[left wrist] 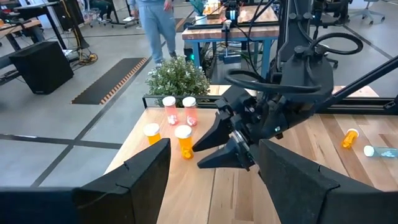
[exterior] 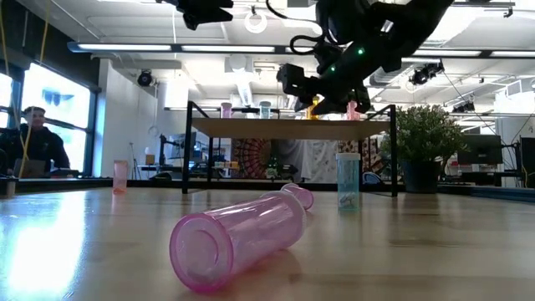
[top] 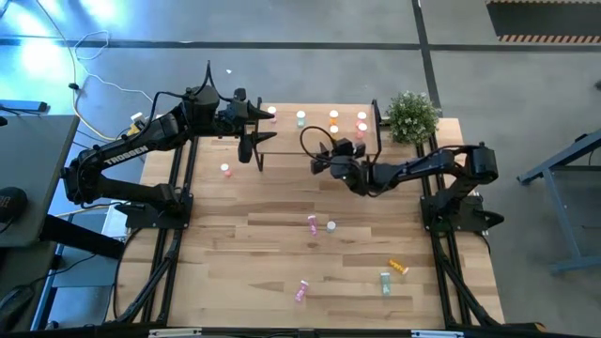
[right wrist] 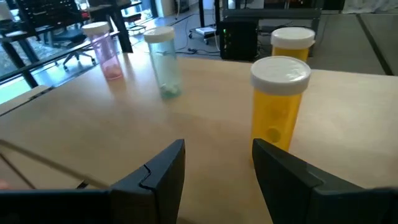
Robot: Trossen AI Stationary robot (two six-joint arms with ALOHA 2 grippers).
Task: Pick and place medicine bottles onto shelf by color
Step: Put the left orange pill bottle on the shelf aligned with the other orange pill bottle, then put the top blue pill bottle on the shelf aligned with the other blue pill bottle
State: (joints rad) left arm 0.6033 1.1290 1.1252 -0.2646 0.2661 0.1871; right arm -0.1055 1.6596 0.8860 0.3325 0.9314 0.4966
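Note:
The shelf (top: 315, 141), a light-wood board on a black frame, stands at the table's far middle. On it stand a pink bottle (top: 272, 115), a green bottle (top: 300, 117), two orange bottles (top: 333, 121) and two red bottles (top: 362, 123). My right gripper (top: 316, 163) is open and empty just over the shelf's near side, the nearer orange bottle (right wrist: 278, 102) right ahead of its fingers. My left gripper (top: 252, 127) is open and empty above the shelf's left end and faces along it (left wrist: 214, 186).
On the table are a standing pink bottle (top: 225, 169), a lying pink bottle (top: 312, 223) beside a standing green bottle, an orange bottle (top: 399, 268), a green bottle (top: 385, 282) and another lying pink bottle (top: 300, 291). A potted plant (top: 411, 115) stands at the shelf's right end.

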